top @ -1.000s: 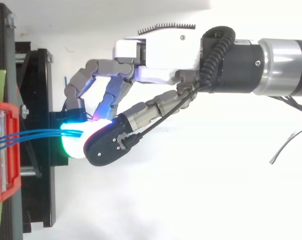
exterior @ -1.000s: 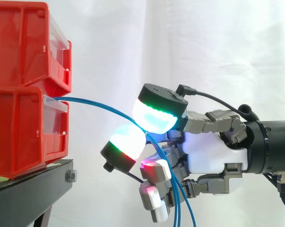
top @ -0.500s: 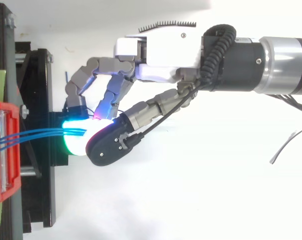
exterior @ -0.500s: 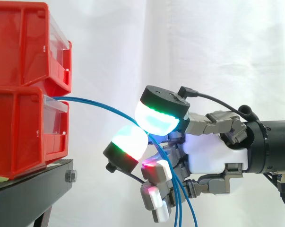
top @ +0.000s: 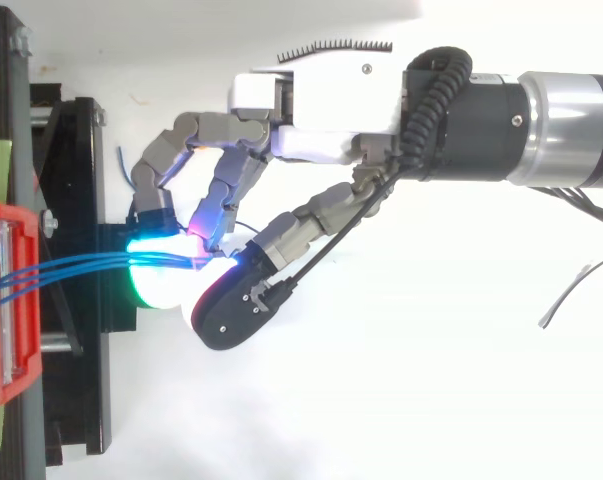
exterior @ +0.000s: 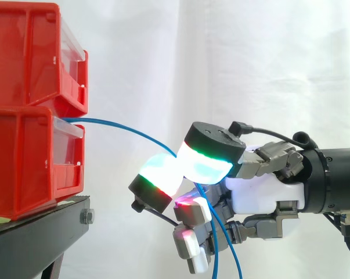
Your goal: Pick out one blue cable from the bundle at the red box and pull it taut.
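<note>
The stacked red plastic bins (exterior: pixel 29 110) are sitting on a black metal stand (exterior: pixel 44 229) at the left, in front of a white curtain (exterior: pixel 250 64). Thin blue cables (top: pixel 81 267) are coming out of the clear front of the lower bin and running as a small bundle toward the robot hand (exterior: pixel 262 192), which is reaching in from the right with its fingers pointing toward the bins.

In the side view the strands are arcing down from the bin to the hand, sagging rather than running straight. The hand's glowing fingertips (exterior: pixel 209 163) are pressing together, a cyan and green pad from above against a white, green and red pad from below, and they are pinching blue cable where the arc ends. Whether one strand or several is caught between them cannot be told, since the pads are covering that spot.

Below the pinch, loose blue strands are hanging down past the curled lower fingers, which are glowing magenta.
</note>
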